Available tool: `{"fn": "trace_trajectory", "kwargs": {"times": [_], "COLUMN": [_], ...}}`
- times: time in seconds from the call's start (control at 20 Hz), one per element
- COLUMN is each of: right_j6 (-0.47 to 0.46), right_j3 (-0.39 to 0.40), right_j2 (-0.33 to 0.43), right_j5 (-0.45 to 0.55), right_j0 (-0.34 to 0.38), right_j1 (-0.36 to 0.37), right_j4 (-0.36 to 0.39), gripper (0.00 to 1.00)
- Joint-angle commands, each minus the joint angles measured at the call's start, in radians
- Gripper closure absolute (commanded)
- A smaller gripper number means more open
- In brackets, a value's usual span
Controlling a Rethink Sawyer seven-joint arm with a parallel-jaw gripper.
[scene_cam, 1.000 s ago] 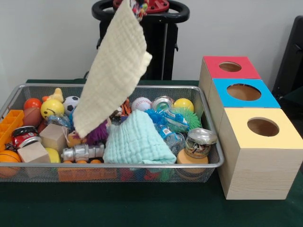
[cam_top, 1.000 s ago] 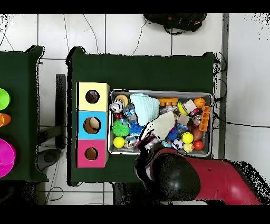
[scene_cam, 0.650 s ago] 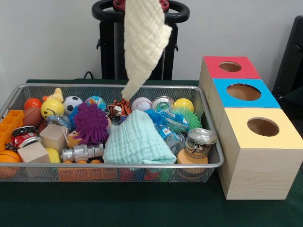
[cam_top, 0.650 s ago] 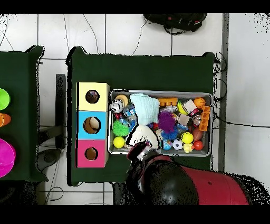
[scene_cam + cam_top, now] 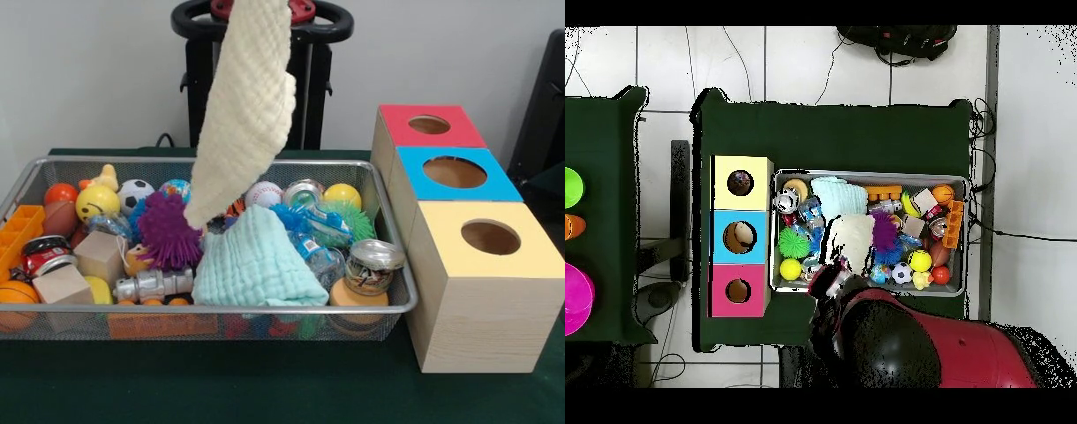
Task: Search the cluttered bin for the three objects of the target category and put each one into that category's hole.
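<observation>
Orange plastic tray (image 5: 19, 231) sits at the far left of the silver wire-mesh bin (image 5: 212, 320), with two bare wooden cubes (image 5: 99, 254) and a yellow smiley ball (image 5: 95, 202) beside it. Right of these lies a fuzzy purple ball (image 5: 169, 231). Above the bin's middle hangs a cream waffle-weave cloth (image 5: 245, 106), running from the top centre of the frame down to a corner that ends just over the purple ball; its top passes out of the picture, so the tool itself is hidden in the front view, but its fingers are clamped on the cloth. A folded pale-teal cloth (image 5: 256, 263) rests in the bin's centre front. Behind it is a white baseball; further right are a green spiky ball (image 5: 340, 221) and a clear lidded jar (image 5: 372, 265). On the dark green counter (image 5: 265, 389) at right stand three wooden boxes with round holes, topped red (image 5: 429, 125), blue (image 5: 455, 173) and yellow (image 5: 488, 238).
</observation>
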State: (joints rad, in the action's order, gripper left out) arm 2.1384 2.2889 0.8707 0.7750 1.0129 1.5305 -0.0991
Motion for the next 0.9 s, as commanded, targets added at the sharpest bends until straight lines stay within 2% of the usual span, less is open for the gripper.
{"fn": "trace_trajectory", "kwargs": {"times": [0.05,0.1,0.15,0.65,0.9], "right_j6": [-0.269,-0.268,-0.270,-0.291,-0.262], "right_j3": [0.098,0.097,0.096,0.111,0.082], "right_j2": [-0.009,-0.009,-0.007,0.002,0.014], "right_j5": [-0.019,-0.020,-0.022,-0.041,-0.043], "right_j0": [0.020,0.020,0.021,0.031,0.038], "right_j1": [-0.048,-0.048,-0.049,-0.050,-0.105], "right_j4": [-0.002,0.000,0.000,-0.015,0.024], "gripper": [1.00,1.00,0.00,0.00,0.00]}}
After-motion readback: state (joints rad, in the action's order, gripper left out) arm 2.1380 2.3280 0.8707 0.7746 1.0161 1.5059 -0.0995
